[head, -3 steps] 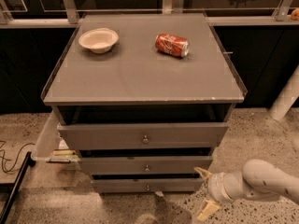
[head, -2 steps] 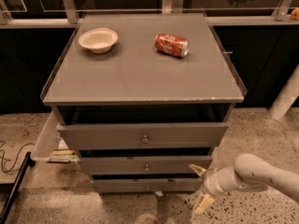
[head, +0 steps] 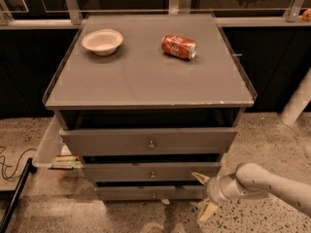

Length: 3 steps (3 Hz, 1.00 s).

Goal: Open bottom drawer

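The grey cabinet has three drawer fronts. The bottom drawer (head: 150, 193) is the slimmest, lowest one, with a small round metal knob (head: 153, 195); it sits nearly flush with the fronts above. My gripper (head: 204, 194) is low at the right, just off the bottom drawer's right end, on a white arm reaching in from the right. Its two tan fingers (head: 199, 177) are spread apart and hold nothing. The gripper is well right of the knob.
The middle drawer (head: 151, 171) and the top drawer (head: 149, 141) sit above. On the cabinet top (head: 146, 76) are a white bowl (head: 102, 41) and a red soda can (head: 179, 46) lying on its side. A clear bin (head: 48, 147) and cables (head: 9, 166) are at the left.
My gripper and arm have moved left, closer to the right end of the bottom drawer. The drawers have not moved.
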Motion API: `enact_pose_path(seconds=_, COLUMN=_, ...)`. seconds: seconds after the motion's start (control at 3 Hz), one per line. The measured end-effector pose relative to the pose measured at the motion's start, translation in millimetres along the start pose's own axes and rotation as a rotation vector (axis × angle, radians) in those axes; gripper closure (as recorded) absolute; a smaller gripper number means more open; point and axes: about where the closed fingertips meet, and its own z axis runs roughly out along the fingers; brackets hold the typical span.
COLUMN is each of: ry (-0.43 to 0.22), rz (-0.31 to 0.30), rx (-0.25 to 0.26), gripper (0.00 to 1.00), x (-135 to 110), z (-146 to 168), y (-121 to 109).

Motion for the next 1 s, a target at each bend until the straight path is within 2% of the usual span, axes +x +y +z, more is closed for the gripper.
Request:
enact_pose_path(seconds=0.33, ry=-0.006, rz=0.005, rx=0.014, gripper=0.00, x=-5.1, z=1.1, y=3.2)
enact_pose_path(seconds=0.67, ry=-0.029, rz=0.069, rx=0.066, gripper=0.00, x=3.5, z=15.0, y=13.8)
enact_pose_path(seconds=1.0, ry=-0.062, rz=0.123, rx=0.161, gripper=0.00, x=19.6, z=24.5, y=16.9)
